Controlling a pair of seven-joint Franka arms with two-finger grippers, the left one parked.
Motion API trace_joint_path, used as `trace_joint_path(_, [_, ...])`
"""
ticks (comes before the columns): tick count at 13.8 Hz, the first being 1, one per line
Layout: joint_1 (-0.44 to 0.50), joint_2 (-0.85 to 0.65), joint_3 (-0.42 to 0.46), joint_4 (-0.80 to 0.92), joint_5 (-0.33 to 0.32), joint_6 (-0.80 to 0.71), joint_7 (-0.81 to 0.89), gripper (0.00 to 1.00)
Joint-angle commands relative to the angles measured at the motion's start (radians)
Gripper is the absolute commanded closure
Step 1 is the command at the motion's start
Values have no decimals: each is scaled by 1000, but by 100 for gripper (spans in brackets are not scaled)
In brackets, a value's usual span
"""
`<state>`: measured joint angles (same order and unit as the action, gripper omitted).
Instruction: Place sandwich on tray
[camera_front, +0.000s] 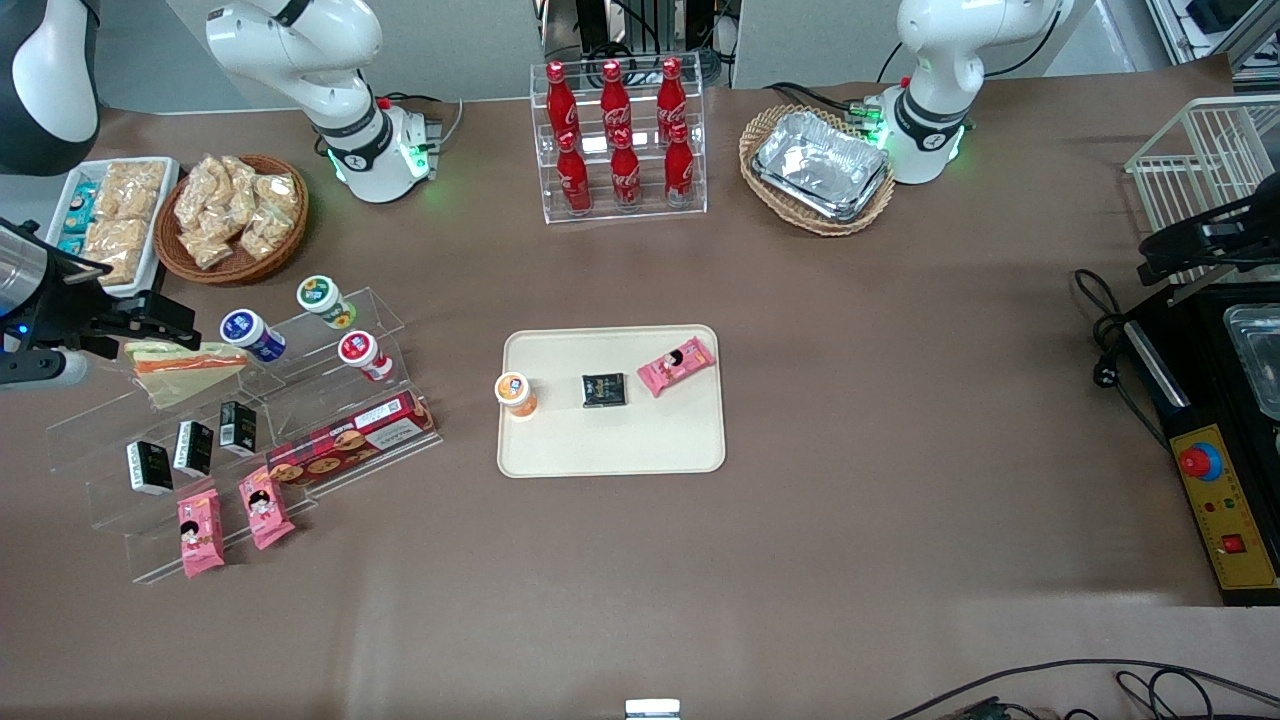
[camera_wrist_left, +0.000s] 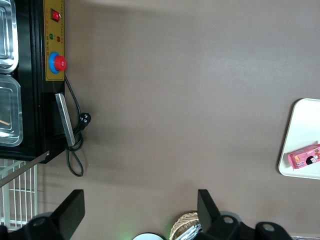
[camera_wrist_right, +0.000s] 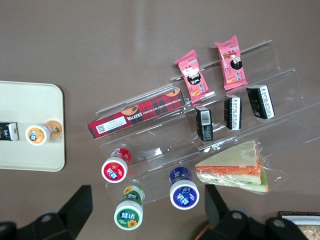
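Observation:
The sandwich (camera_front: 185, 368) is a clear-wrapped triangular wedge with orange and green filling. It lies on the top step of the clear acrylic rack (camera_front: 330, 400) at the working arm's end of the table, and also shows in the right wrist view (camera_wrist_right: 232, 167). The cream-beige tray (camera_front: 610, 445) lies mid-table and holds an orange-lidded cup (camera_front: 515, 392), a black packet (camera_front: 604, 390) and a pink snack packet (camera_front: 676, 365); its corner shows in the right wrist view (camera_wrist_right: 25, 100). My right gripper (camera_front: 165, 318) hangs open and empty above the rack, just beside the sandwich; the wrist view shows it (camera_wrist_right: 147, 210) with fingers wide apart.
The rack also carries three lidded cups (camera_wrist_right: 185, 189), black packets (camera_wrist_right: 232, 111), a red biscuit box (camera_wrist_right: 135, 116) and pink snack packets (camera_wrist_right: 191, 79). A wicker snack basket (camera_front: 235, 215) and white snack tray (camera_front: 110, 215) stand nearby. Cola bottles (camera_front: 620, 135), foil trays (camera_front: 820, 165) and a black machine (camera_front: 1215, 440) stand farther along.

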<state>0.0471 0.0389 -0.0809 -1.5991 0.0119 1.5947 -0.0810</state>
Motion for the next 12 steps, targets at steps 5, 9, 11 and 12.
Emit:
trace_joint_path(5, [-18,4,-8,33,-18,-12,-119,0])
trace_joint_path(9, [-21,-2,-89,34,-9,-12,-336,0])
trace_joint_path(11, [-21,-2,-125,33,-10,-12,-503,0])
trace_joint_path(12, [-21,-2,-135,34,-10,-12,-576,0])
